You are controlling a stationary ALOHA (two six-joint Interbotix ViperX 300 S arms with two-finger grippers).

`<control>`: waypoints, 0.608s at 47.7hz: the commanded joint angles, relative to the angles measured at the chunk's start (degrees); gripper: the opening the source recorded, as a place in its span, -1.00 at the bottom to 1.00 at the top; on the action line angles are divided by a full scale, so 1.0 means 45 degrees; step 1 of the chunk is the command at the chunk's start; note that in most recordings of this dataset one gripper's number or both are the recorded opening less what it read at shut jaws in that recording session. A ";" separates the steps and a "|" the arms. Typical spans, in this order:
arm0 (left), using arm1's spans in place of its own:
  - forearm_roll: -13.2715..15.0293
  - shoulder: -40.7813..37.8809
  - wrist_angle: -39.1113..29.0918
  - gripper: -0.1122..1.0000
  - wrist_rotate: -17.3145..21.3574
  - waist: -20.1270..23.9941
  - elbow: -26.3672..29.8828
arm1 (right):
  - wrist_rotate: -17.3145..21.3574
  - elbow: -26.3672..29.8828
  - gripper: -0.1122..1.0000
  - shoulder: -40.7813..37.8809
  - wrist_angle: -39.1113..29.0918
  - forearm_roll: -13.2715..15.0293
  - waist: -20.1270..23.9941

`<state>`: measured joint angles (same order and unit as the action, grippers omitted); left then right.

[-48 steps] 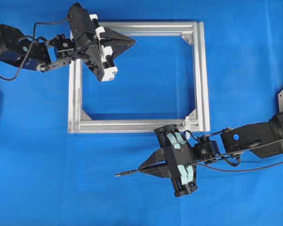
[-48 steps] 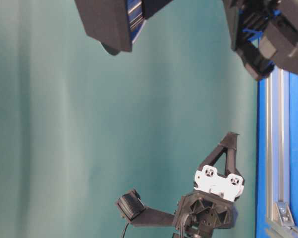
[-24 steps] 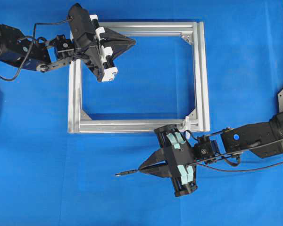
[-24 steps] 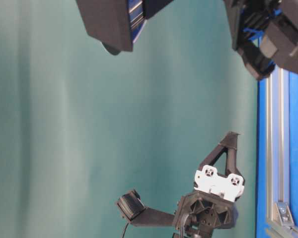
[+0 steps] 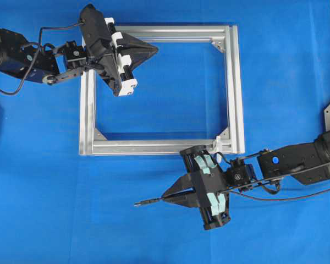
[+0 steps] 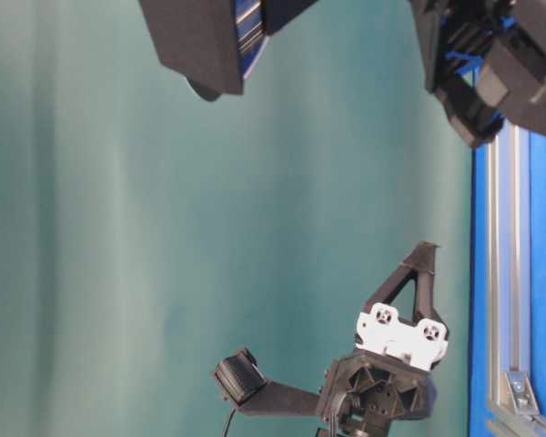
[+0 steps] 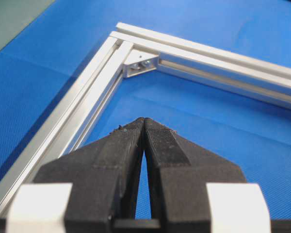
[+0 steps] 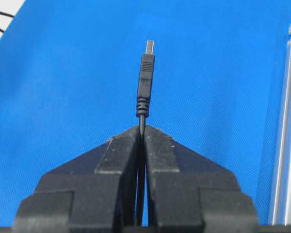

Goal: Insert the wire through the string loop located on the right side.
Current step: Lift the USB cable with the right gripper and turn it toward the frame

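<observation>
Blue mat (image 5: 154,236) around wire (image 5: 146,202)

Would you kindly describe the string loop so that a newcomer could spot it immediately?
Start at the silver frame on the blue mat and go to its lower right corner in the overhead view. The string loop is the tiny white tab there, just above the right gripper. Unlike the silver triangular corner brackets, it is white and soft.
</observation>
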<state>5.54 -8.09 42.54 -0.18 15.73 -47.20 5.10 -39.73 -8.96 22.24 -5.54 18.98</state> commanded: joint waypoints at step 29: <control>-0.0020 0.0371 0.0059 -0.80 -0.0039 -0.0156 0.0234 | 0.0117 -0.1621 -0.87 0.1543 0.0098 -0.0078 0.0215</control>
<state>5.63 -8.09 42.54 -0.35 15.47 -47.20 5.45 -45.26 -5.45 22.32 -5.63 19.42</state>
